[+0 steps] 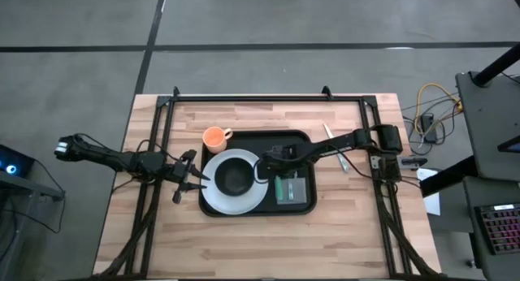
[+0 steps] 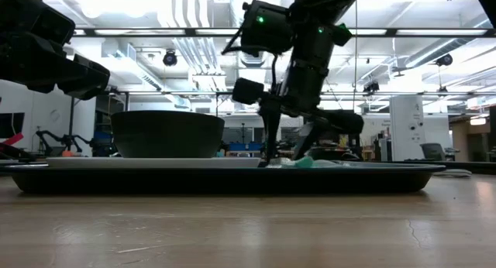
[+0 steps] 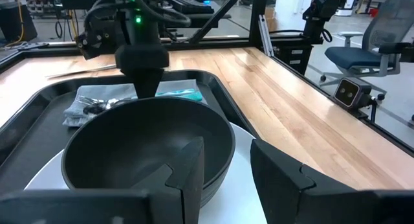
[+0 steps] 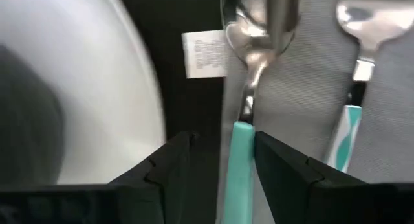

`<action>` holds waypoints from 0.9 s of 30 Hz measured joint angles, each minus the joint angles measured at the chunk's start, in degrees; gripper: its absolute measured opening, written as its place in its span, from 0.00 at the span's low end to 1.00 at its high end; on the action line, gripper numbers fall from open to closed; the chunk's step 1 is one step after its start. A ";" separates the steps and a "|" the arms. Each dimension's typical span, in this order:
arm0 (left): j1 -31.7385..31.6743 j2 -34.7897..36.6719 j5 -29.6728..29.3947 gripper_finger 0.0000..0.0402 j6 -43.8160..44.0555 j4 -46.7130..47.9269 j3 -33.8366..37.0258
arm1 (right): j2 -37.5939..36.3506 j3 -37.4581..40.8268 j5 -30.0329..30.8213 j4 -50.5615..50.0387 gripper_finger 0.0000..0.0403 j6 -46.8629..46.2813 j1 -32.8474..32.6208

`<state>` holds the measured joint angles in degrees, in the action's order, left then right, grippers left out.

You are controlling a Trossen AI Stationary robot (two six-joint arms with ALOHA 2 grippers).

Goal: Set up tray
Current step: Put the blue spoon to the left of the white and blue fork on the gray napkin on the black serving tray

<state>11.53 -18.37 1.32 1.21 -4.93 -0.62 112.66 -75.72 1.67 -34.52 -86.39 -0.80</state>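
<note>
The black tray (image 1: 302,143) lies mid-table. On it a white plate (image 1: 213,196) carries a black bowl (image 1: 234,178). Right of the plate, a grey napkin (image 1: 291,189) lies flat on the tray with two teal-handled pieces of cutlery on top. My right gripper (image 4: 223,169) points down over the napkin's plate-side edge. It is open, and the teal handle of a spoon (image 4: 240,159) lies on the napkin between its fingers. Whether a finger touches the handle, I cannot tell. My left gripper (image 3: 226,179) waits open, level, at the plate's left edge, just short of the bowl (image 3: 145,143).
An orange cup (image 1: 214,138) stands in the tray's far left corner. A slim utensil (image 1: 335,148) lies on the table right of the tray, under my right arm. A white label (image 4: 204,54) shows on the tray beside the napkin. Bare wood spreads toward the near edge.
</note>
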 joint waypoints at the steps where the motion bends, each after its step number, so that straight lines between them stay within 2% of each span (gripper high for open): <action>1: 0.00 0.00 0.00 0.27 -0.02 -0.02 0.00 | 0.00 -0.49 0.00 -0.20 0.39 0.92 0.01; 6: 0.00 0.00 0.00 0.27 -0.02 -0.01 0.00 | 0.00 -3.96 0.55 -5.59 0.36 2.58 0.11; 10: 0.01 0.01 0.00 0.27 0.00 -0.02 0.00 | -0.04 -6.47 3.98 -11.75 0.33 2.55 0.11; 16: 0.02 0.00 0.00 0.27 0.00 -0.02 0.00 | -0.07 -7.24 4.03 -12.05 0.31 6.67 0.02; 21: 0.01 0.00 0.00 0.27 0.00 -0.01 0.00 | -0.09 -7.18 2.73 -12.80 0.30 15.56 -0.92; 27: 0.02 0.00 0.00 0.27 -0.02 0.00 0.00 | 0.79 -7.10 2.72 -14.49 0.30 19.04 -2.23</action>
<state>11.55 -18.37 1.32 1.19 -4.93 -0.62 113.45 -82.83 4.39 -49.01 -67.35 -3.03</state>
